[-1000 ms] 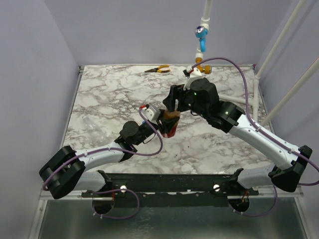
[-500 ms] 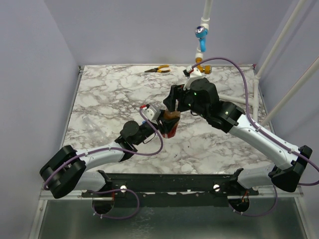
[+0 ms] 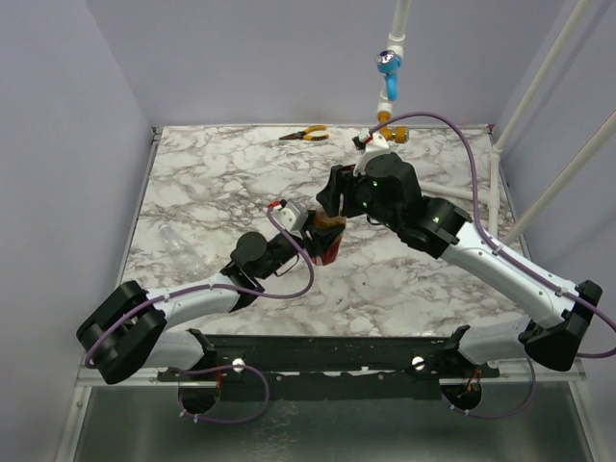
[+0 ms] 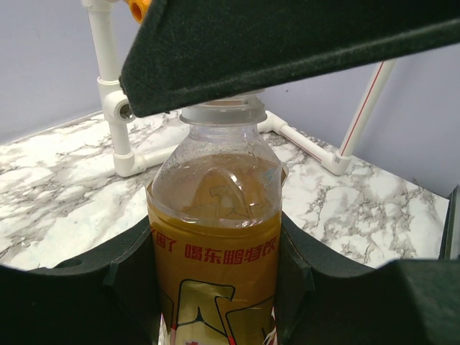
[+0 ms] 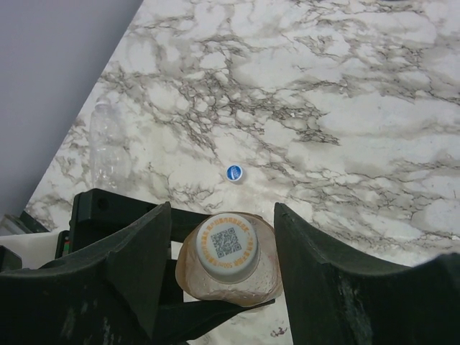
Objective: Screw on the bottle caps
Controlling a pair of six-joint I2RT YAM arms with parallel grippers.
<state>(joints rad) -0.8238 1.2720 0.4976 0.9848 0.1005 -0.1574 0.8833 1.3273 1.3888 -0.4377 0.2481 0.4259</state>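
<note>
The bottle [image 4: 214, 237], clear with amber liquid and a gold and red label, stands upright between the pads of my left gripper [image 4: 215, 305], which is shut on its body. A white cap [image 5: 226, 244] with a printed code sits on its neck. My right gripper [image 5: 221, 213] is steeply tilted above, open. Its fingers [image 5: 136, 251] straddle the cap with a gap on each side. A small blue cap [image 5: 233, 172] lies loose on the marble beyond the bottle. In the top view the bottle [image 3: 330, 248] is at mid-table, under the right gripper [image 3: 332, 210].
An empty clear bottle [image 5: 108, 144] lies near the table's left edge. Orange-handled pliers [image 3: 305, 135] rest at the back. A light-blue valve handle [image 3: 388, 72] hangs on a white pipe frame [image 3: 496, 173] along the back right.
The right gripper's jaws have drawn closer together over the capped bottle top. The left gripper with the bottle has shifted very slightly.
</note>
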